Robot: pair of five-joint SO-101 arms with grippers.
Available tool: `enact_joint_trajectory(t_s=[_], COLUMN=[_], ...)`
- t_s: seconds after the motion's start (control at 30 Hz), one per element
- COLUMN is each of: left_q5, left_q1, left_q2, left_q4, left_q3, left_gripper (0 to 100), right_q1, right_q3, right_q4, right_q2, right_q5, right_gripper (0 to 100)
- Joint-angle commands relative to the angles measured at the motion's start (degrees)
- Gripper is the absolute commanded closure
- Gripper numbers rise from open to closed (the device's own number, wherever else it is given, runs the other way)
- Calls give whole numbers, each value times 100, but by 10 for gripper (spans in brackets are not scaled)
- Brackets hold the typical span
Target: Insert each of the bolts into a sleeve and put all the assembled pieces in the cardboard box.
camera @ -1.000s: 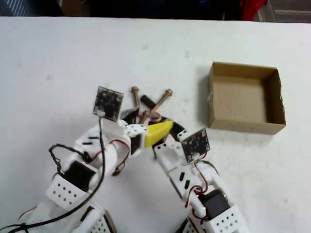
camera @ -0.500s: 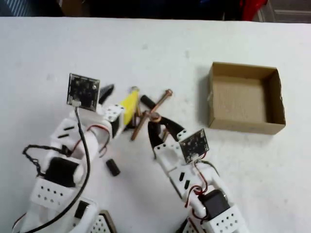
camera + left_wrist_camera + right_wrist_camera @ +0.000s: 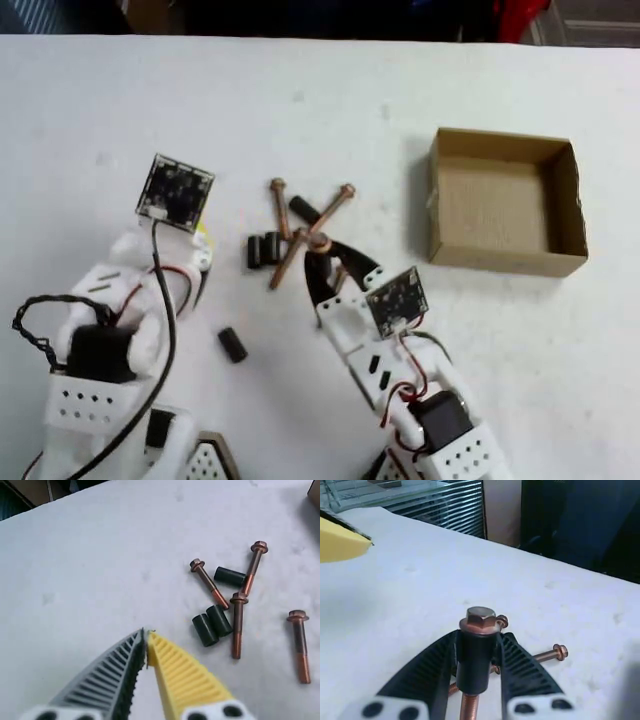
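Right gripper (image 3: 477, 636) clamped on a sleeve (image 3: 472, 665) with a bolt (image 3: 480, 619) through it, near the empty cardboard box (image 3: 500, 262)'s left side, likely ready for boxing; left gripper (image 3: 146, 635) closed on nothing, farther left of the box, beyond the loose bolts (image 3: 281, 208) and loose sleeves (image 3: 262, 249).

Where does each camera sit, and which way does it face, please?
High view: fixed overhead, looking down on left arm, right arm, cardboard box, loose bolts.
Left wrist view: on that wrist, looking past the shut left gripper at bolts and sleeves.
Right wrist view: on that wrist, looking across the table over the right gripper holding a sleeved bolt.
Shared, high and left wrist: loose bolts.
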Motion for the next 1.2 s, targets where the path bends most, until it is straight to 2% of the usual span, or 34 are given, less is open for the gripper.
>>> enact_joint_trajectory(t_s=[0.0,0.43,0.83,1.17], left_q5=[-431,-510,-466,-466], left_q1=[-31,-48,-48,-48], left_q2=[4,66,1877,3046], left_q4=[378,1371,1468,1495], left_q3=[-255,-273,-1240,-1301], left_gripper=[954,954,954,954], right_q1=[57,57,57,57], right_q3=[-308,-308,-237,-237], right_q4=[57,66,66,66], right_q2=[-110,-110,-110,-110], right_q5=[79,79,88,88], right_gripper=[981,981,981,981])
